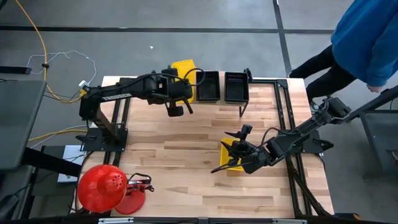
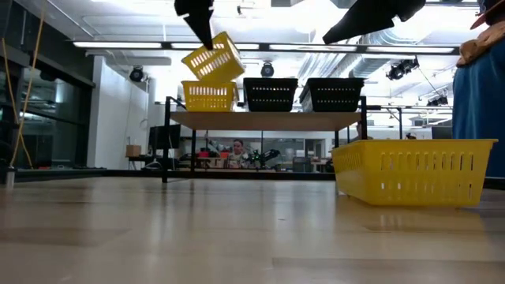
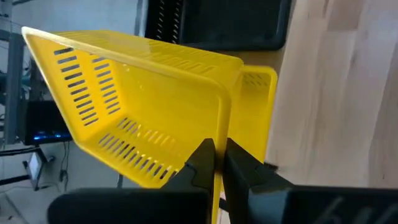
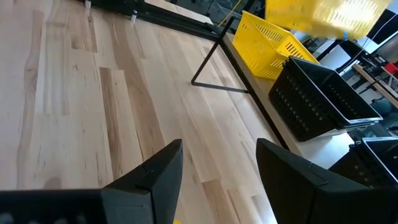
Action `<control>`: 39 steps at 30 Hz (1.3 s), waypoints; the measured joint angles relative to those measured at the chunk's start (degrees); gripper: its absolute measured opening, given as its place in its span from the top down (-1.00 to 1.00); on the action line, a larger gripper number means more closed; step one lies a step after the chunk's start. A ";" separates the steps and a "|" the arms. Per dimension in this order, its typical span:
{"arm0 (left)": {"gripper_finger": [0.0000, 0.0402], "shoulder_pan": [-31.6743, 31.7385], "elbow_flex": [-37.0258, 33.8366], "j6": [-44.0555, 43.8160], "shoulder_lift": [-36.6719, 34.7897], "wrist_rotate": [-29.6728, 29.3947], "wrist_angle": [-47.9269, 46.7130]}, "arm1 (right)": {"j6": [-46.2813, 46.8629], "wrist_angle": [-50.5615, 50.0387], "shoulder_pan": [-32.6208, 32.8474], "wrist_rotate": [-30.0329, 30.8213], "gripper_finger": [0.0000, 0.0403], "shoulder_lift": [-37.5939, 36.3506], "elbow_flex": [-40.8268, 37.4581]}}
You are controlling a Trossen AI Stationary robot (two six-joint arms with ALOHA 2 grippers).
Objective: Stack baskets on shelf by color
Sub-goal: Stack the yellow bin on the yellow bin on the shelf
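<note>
Yellow plastic fills part of what I see. From above, my left pincer (image 1: 177,102) hangs over the far left part of the shelf (image 1: 214,99), pinching a yellow basket (image 1: 184,70) by its rim, above another yellow one that I can barely make out beneath it. Two black baskets (image 1: 208,86) sit side by side on the rest of the shelf, toward its right end. My right pincer (image 1: 231,155) is out over the worktop (image 1: 186,162) near its middle, fingers spread, right above a third yellow basket (image 1: 235,167) that lies on the wood.

From worktop height, the held basket (image 2: 213,57) hangs tilted in the air just over the yellow one resting on the shelf's left end (image 2: 208,96); I cannot tell whether the two touch. The black pair (image 2: 272,93) stands level on the plank beside them. The loose yellow basket (image 2: 414,170) sits flat on the worktop in the foreground, at the right.

Past my left wrist, my two fingers (image 3: 202,165) are pressed together on the thin wall of the tilted basket (image 3: 124,106), with the lower yellow one's rim showing behind it.

Past my right wrist, my fingers (image 4: 155,174) stand wide apart with nothing between them, bare wood below, and the shelf with its yellow and black baskets beyond.
</note>
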 joint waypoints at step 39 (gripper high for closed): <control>1.00 -3.45 0.00 0.32 7.69 -6.37 -7.74 | -0.37 0.05 0.00 0.02 0.05 0.00 0.00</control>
